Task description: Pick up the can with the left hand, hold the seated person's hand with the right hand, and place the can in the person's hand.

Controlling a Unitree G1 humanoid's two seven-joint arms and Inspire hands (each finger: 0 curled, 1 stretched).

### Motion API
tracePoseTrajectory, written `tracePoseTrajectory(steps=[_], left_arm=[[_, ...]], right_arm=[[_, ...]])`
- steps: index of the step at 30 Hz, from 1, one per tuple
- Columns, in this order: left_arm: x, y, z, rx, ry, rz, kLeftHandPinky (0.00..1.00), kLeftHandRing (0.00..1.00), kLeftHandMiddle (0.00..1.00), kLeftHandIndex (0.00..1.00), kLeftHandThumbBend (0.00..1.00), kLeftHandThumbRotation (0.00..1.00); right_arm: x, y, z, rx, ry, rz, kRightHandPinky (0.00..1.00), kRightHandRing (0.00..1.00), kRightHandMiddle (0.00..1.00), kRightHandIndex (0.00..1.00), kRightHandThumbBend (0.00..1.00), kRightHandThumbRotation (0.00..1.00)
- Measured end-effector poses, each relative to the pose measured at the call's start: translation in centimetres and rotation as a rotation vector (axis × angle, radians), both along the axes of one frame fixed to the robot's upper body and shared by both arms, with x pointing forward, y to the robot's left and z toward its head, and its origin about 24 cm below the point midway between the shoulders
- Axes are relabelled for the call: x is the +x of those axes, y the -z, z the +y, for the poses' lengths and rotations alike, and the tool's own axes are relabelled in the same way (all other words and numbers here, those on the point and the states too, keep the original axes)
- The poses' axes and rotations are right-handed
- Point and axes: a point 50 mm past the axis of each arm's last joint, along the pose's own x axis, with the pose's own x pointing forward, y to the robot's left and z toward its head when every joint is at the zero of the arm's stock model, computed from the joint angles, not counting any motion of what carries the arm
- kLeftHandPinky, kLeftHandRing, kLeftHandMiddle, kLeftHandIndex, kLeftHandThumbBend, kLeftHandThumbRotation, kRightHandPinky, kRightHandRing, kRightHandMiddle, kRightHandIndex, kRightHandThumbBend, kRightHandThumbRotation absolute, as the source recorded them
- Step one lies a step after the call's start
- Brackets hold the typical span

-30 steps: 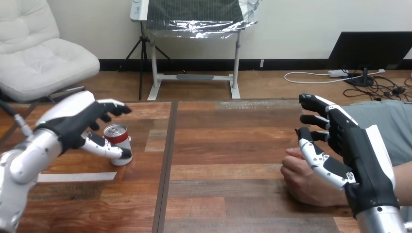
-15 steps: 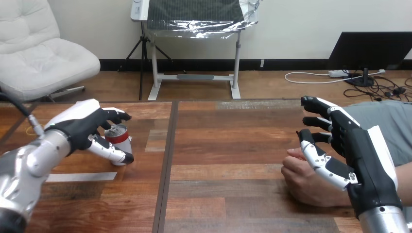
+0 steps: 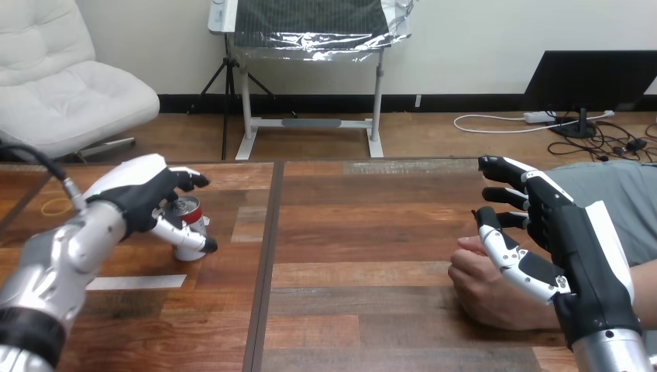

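Observation:
A red and silver can (image 3: 190,229) stands upright on the wooden table (image 3: 364,225) at the left. My left hand (image 3: 138,195) is round it from the left, open: the thumb lies across the can's front and the fingers (image 3: 190,180) reach over its far side with a small gap above the rim. At the right, the person's hand (image 3: 484,288) rests on the table as a loose fist. My right hand (image 3: 562,236) hovers just over and behind it, open with fingers spread; its fingers are not curled round the person's hand.
A strip of white tape (image 3: 135,283) lies on the table in front of the can. A yellow rubber band (image 3: 54,207) lies near the left edge. A dark seam (image 3: 266,263) runs down the tabletop between the two hands.
My left hand has moved in closer round the can, and its thumb now crosses the can's front. The right hand and the person's hand have stayed where they were.

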Motion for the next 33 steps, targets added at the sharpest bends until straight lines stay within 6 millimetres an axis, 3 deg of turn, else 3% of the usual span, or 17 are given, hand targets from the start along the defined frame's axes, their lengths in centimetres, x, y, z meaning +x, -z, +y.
tracePoseTrajectory(steps=[14,33], left_arm=[[1.1,-0.1,-0.9,0.116,0.033,-0.091,0.78,0.84,0.87,0.86,0.83,0.28],[1.4,-0.3,-1.2,0.159,0.054,-0.173,0.8,0.83,0.85,0.84,0.79,0.25]], right_arm=[[0.1,-0.5,0.0,-0.006,-0.004,-0.02,0.68,0.79,0.84,0.79,0.25,0.0],[0.1,-1.3,0.1,-0.027,-0.005,-0.052,0.66,0.77,0.82,0.78,0.24,0.0]])
